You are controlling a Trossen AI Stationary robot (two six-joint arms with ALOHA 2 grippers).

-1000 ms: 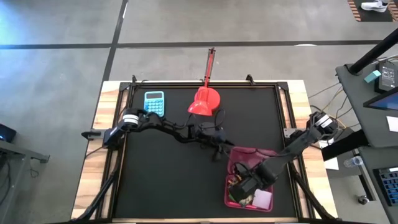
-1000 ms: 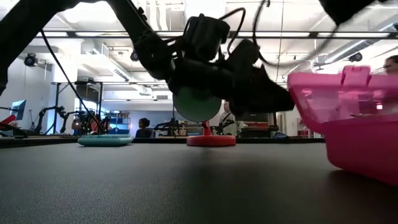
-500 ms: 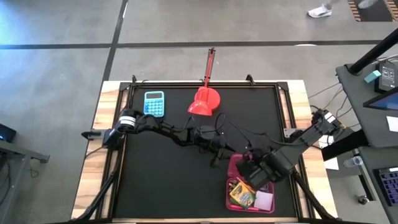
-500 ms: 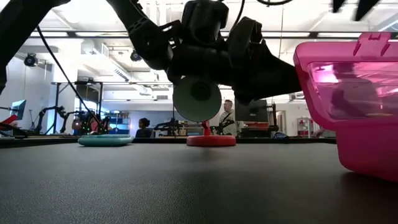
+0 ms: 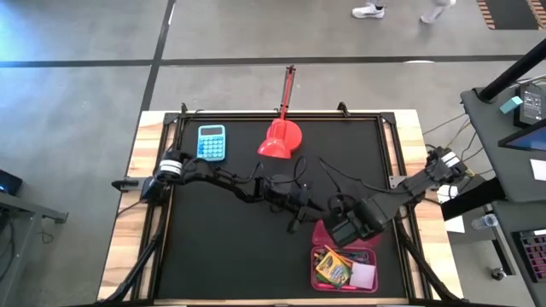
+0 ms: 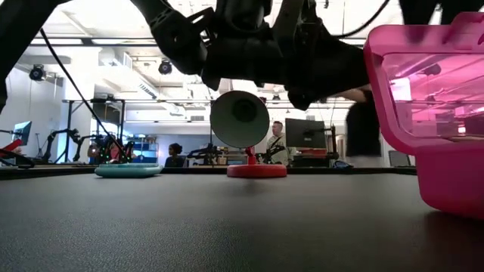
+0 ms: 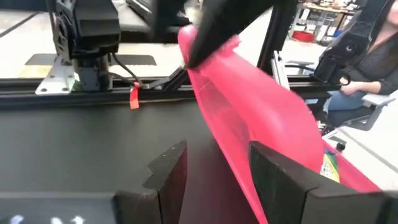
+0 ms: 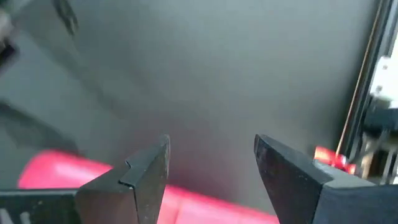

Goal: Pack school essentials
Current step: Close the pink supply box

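Note:
A pink plastic box (image 5: 317, 266) sits at the table's near right. Inside it lie the yellow-green crayon box (image 5: 333, 269), the pale pink note pad (image 5: 363, 275) and some pens (image 5: 345, 254). Its hinged lid (image 5: 328, 234) stands up on the box's far side and shows tall in the low view (image 6: 423, 83). My right gripper (image 5: 341, 228) is open over the lid's upper edge. My left gripper (image 5: 299, 217) is open just left of the lid, facing its outer face (image 7: 249, 106). The scissors and pencils cannot be made out. My right gripper is open at the lid's free upper edge (image 7: 193, 46), coming from the table's right and slanting down. One dark finger (image 7: 208, 34) lies against that edge, and the pink edge (image 8: 186, 196) shows low between the fingers. The lid stands upright on its hinge. My left gripper stands open close to the lid's outer face; whether a finger touches it cannot be told.
The light-blue calculator (image 5: 212, 141) lies at the far left of the mat. The red domed object (image 5: 280, 138) with its red stick stands at the far middle. The mat's middle and near left are bare black. People sit in the room beyond the table.
My right gripper has drawn out of the box toward the far edge and now sits over the lid. The lid has swung up from lying back to standing upright, and the box's contents have come into view. My left gripper has shifted slightly toward the box.

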